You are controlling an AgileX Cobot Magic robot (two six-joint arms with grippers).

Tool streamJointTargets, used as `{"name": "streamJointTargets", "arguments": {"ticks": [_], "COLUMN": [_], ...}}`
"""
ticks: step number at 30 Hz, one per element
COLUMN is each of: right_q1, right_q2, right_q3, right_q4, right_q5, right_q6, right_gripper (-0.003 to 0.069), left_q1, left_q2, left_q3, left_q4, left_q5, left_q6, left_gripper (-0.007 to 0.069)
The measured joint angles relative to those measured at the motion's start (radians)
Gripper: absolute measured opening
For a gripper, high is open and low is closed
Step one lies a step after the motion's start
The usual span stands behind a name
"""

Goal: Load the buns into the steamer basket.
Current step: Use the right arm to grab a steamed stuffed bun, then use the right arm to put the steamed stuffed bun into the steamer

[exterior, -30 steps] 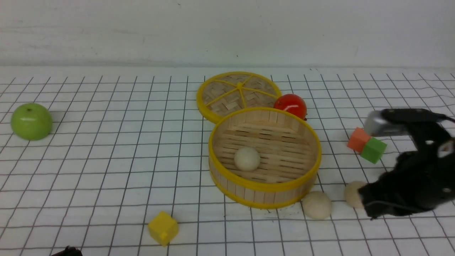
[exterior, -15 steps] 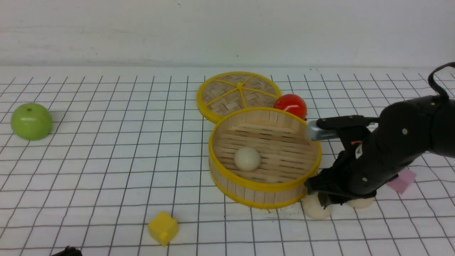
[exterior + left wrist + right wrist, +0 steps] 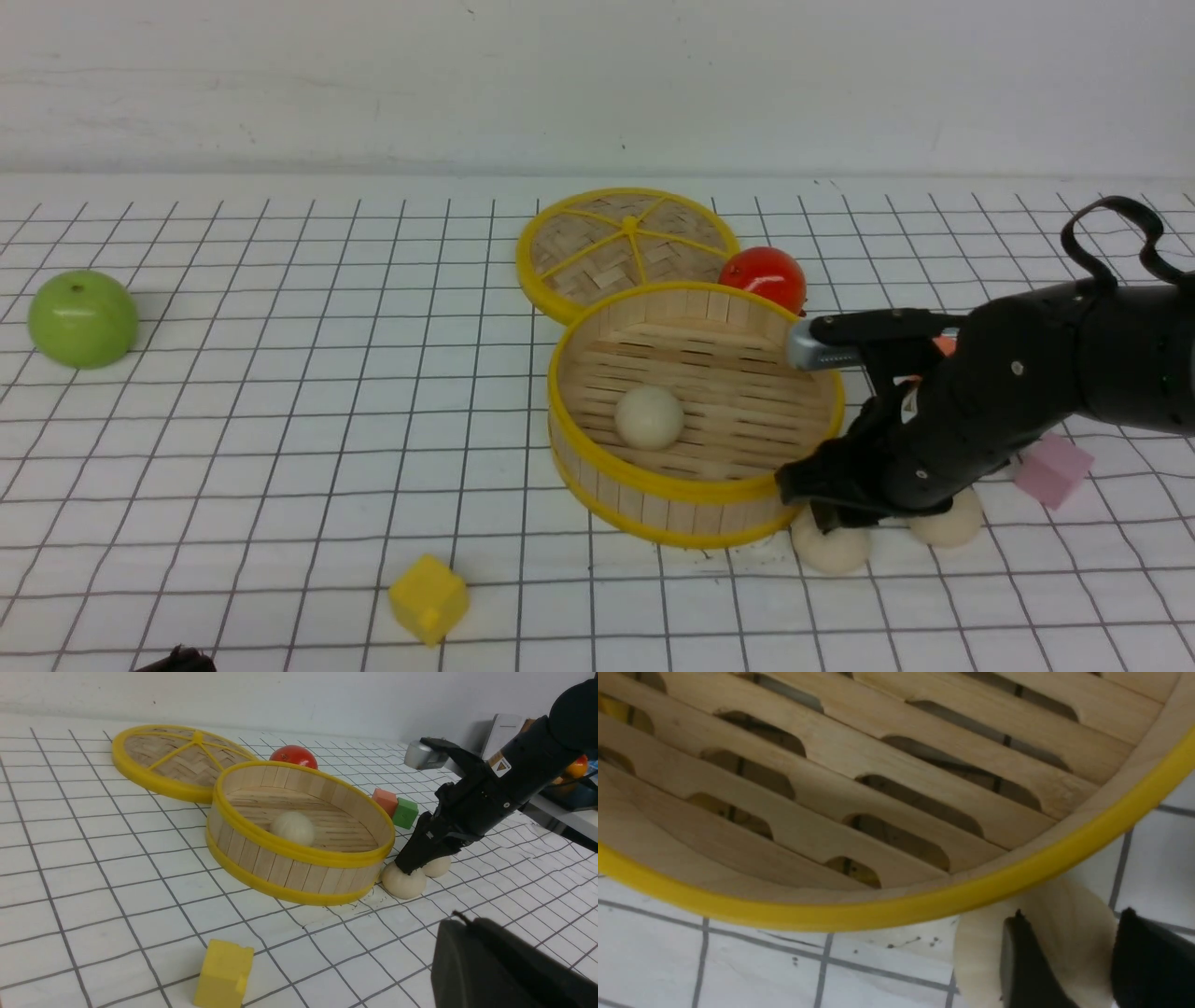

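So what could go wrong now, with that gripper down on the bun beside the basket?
1. The right gripper sits off-centre: in its wrist view one jaw rests on top of the bun, not beside it. Closing may squash the bun or squirt it away.
2. The bun lies close against the basket, so lifting may catch the rim and shove the basket.
3. The second bun, close beside the gripper, could get knocked.

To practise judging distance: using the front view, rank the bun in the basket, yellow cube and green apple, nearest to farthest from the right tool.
1. Bun in the basket, just left.
2. Yellow cube, front left.
3. Green apple, far left.
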Motion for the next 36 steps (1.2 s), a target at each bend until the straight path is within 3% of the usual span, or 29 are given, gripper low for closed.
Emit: {"name": "streamJointTargets", "arguments": {"ticks": [10, 13, 20, 24, 30, 36], "right_q1": [0.0, 0.0, 0.0, 0.0, 0.0, 0.0], "right_q2": [-0.008, -0.04, -0.184, -0.165, -0.023, 0.116], "right_q3": [-0.002, -0.007, -0.096, -0.144, -0.182, -0.209], "right_q4": [-0.023, -0.026, 0.08, 0.149, 0.162, 0.205], "right_q5": [0.029, 0.079, 0.179, 0.067, -0.069, -0.136], "right_q6": [-0.01, -0.026, -0.098, -0.18, -0.19, -0.18], "right_gripper": [0.0044, 0.0007, 0.0006, 0.0015, 0.0046, 0.0232], "left_q1": [0.0, 0.0, 0.0, 0.0, 0.0, 0.0], "left_q2": [0.0, 0.0, 0.0, 0.0, 0.0, 0.0], "left_q3": [0.0, 0.0, 0.0, 0.0, 0.0, 0.0], "left_q4": [0.0, 0.0, 0.0, 0.0, 0.0, 0.0], "left_q5": [0.0, 0.001, 0.003, 0.003, 0.005, 0.006], "left_q6": [0.0, 0.0, 0.0, 0.0, 0.0, 0.0], "left_gripper": [-0.0013, -0.0013, -0.0013, -0.0013, -0.0013, -0.0008]}}
